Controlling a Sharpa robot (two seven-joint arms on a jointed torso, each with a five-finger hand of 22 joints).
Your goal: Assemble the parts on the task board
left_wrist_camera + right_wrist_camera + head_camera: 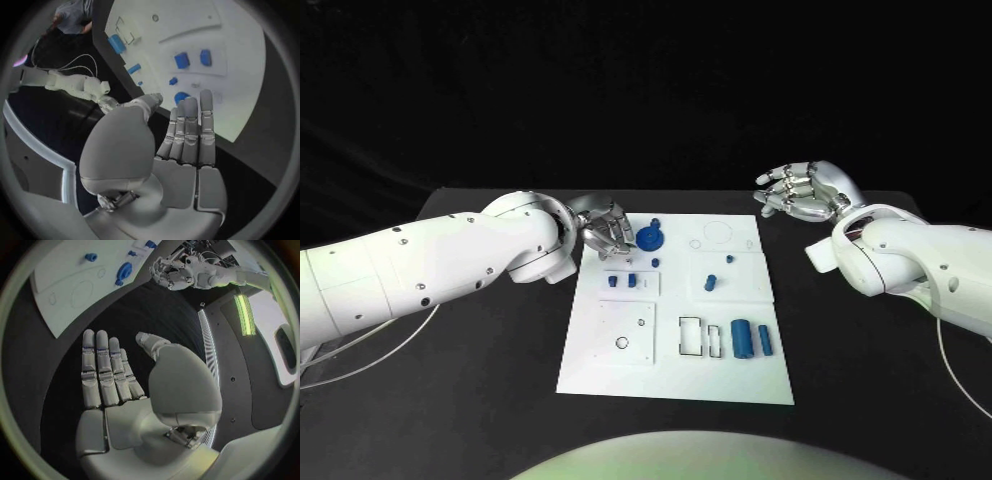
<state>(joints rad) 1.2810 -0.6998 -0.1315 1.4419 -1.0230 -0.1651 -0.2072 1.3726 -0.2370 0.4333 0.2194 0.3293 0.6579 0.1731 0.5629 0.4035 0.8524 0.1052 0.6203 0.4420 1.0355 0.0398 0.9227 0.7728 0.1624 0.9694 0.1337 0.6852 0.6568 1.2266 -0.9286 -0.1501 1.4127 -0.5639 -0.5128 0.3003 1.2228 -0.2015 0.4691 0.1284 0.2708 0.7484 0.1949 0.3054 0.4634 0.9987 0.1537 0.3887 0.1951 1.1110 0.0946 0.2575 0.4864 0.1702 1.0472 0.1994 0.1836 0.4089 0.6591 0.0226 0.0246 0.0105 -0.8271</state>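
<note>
The board [678, 370] lies in the middle of the head view, with blue parts scattered on it: a round disc [652, 240] near its upper left corner, small pegs [711, 282] toward the centre, and two cylinders [741, 340] at lower right.

The left hand [603, 228] hovers at the board's upper left edge, just beside the disc. In the left wrist view its fingers [190, 127] lie straight and close together, with the thumb set apart, and nothing is held between them. The right hand [802, 192] hangs at upper right, off the board and well apart from every part; its fingers [103, 367] are extended and it grips nothing.

The risk sits with the left hand. Its fingertips are close over the disc and the small parts beside it, so a descent with flat fingers could push the disc sideways or knock a neighbouring peg over rather than pick anything up. Pressing near the edge could also slide or tip the whole board, since nothing visibly steadies it and the right hand is too far away to help.
</note>
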